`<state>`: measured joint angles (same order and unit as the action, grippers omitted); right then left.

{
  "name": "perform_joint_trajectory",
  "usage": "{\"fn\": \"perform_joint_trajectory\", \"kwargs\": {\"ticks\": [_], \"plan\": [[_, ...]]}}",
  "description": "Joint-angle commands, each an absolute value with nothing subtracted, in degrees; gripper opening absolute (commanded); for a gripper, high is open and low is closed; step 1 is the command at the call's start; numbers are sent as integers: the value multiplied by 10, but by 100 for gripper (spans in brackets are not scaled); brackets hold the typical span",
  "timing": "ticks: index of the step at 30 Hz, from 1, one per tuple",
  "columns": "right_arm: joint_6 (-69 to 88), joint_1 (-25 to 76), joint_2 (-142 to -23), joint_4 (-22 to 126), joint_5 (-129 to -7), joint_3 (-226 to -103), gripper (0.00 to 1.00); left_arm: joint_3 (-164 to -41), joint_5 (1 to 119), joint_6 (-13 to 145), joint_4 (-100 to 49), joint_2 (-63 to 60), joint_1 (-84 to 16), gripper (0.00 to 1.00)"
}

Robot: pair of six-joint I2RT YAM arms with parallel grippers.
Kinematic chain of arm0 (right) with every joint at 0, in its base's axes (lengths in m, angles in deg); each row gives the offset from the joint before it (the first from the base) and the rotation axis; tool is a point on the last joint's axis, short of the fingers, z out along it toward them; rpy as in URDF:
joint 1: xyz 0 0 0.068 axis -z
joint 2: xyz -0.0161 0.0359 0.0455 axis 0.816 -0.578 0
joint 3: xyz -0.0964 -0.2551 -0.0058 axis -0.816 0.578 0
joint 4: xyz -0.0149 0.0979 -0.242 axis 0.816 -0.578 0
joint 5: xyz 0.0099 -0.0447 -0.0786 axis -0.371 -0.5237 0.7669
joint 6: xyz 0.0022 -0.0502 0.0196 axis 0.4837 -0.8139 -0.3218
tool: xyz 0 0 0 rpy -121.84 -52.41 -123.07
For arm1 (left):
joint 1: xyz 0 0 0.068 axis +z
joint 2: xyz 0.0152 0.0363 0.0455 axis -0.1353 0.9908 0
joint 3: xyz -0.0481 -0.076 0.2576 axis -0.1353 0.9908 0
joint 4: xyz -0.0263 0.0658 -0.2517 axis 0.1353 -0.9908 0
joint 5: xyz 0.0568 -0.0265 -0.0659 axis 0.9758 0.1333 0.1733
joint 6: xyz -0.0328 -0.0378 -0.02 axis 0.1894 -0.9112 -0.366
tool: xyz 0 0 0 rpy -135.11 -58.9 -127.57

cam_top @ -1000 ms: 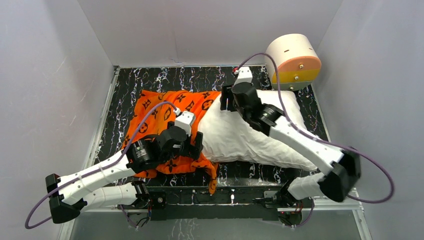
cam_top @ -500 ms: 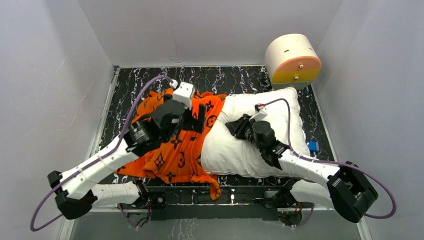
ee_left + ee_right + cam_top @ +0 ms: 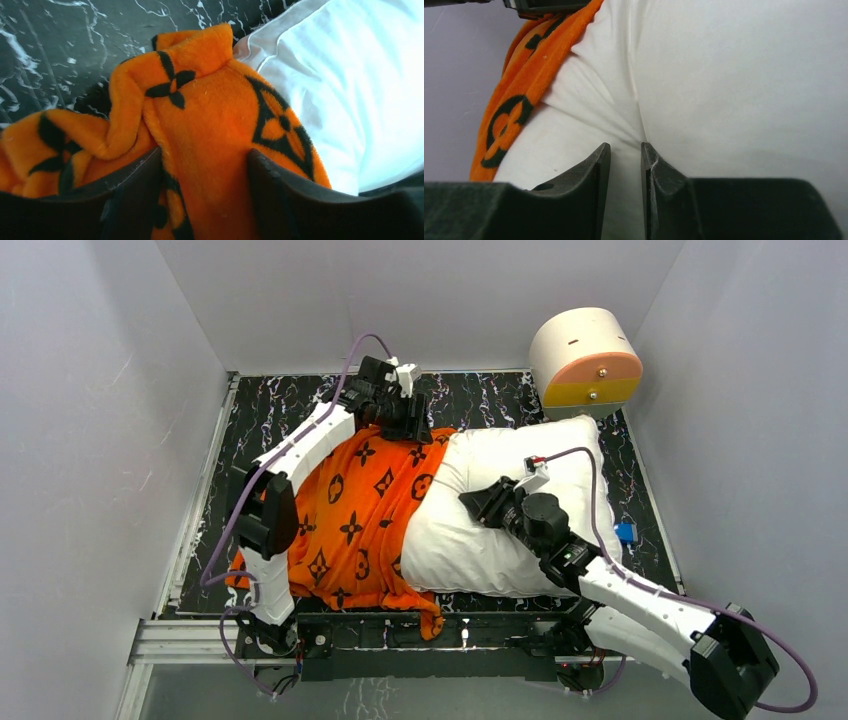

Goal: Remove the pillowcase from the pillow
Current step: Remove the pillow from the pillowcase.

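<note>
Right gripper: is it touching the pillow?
Touching. The right wrist view shows the right gripper with its fingers apart against the pillow.

Bare surface [image 3: 215,510] open along left edge and far strip. Centre filled by pillowcase [image 3: 365,515] and pillow [image 3: 480,455]. Round box [image 3: 585,360] blocks far right corner, just beyond the pillow. Left arm [image 3: 305,445] lies over the pillowcase's left side; right arm [image 3: 640,605] crosses the near right corner.

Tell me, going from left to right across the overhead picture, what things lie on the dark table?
orange pillowcase → white pillow → small blue object
</note>
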<state>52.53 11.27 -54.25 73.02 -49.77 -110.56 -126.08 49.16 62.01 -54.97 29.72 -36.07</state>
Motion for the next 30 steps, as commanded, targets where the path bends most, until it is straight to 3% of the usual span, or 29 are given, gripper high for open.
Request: {"fn": "perform_joint_trajectory", "kwargs": {"ticks": [1, 2, 3, 4, 7, 11, 14, 19, 23, 26, 28, 29, 30], "plan": [[506, 101, -516, 506, -507, -1076, 38, -1340, 364, 638, -651, 321, -342, 35], [501, 101, -507, 495, -502, -1087, 38, -1340, 367, 639, -657, 320, -336, 15], [491, 101, -495, 485, -502, -1104, 40, -1338, 365, 639, -657, 315, -329, 2], [479, 101, -486, 481, -506, -1126, 42, -1337, 364, 639, -656, 308, -324, 0], [418, 101, -479, 472, -523, -1227, 54, -1337, 351, 648, -643, 285, -321, 0], [333, 103, -557, 412, -445, -1415, 93, -1316, 351, 646, -606, 265, -321, 0], [292, 128, -680, 325, -379, -1586, 97, -1301, 359, 634, -580, 252, -321, 0], [287, 209, -871, 184, -448, -1739, 99, -1288, 372, 611, -539, 228, -321, 0], [280, 223, -912, 178, -507, -1719, 95, -1275, 424, 613, -532, 202, -321, 0], [275, 230, -879, 238, -542, -1637, 92, -1254, 434, 604, -511, 185, -321, 0], [273, 246, -868, 260, -555, -1602, 75, -1240, 442, 597, -497, 176, -321, 0], [275, 259, -867, 262, -565, -1599, 58, -1237, 447, 596, -495, 174, -322, 0], [279, 271, -868, 257, -577, -1599, 36, -1236, 457, 597, -495, 173, -321, 0]]}}
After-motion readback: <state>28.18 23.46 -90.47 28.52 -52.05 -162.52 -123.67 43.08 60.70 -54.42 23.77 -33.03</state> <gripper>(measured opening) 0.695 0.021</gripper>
